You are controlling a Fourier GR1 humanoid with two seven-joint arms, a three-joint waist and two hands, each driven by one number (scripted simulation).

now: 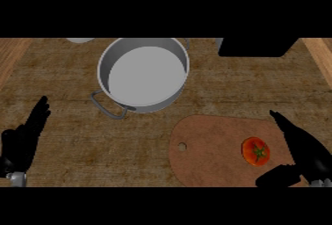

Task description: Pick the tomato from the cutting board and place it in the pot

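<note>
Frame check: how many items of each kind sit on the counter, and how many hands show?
Pot: 1
Cutting board: 1
Tomato: 1
Black block, far edge: 1
Pale item, cut off at far edge: 1
Total on the counter: 5
Hands: 2, left hand and right hand, both open

Brown, mottled bench (77, 132) fills the view, with paler wood strips down both sides. Top centre, a grey pot (146, 74) sits on it, one handle (107, 107) pointing lower left. Lower right lies a rounded cutting board (207, 158), close to the pot. Top right, a black block (256, 46).
</note>
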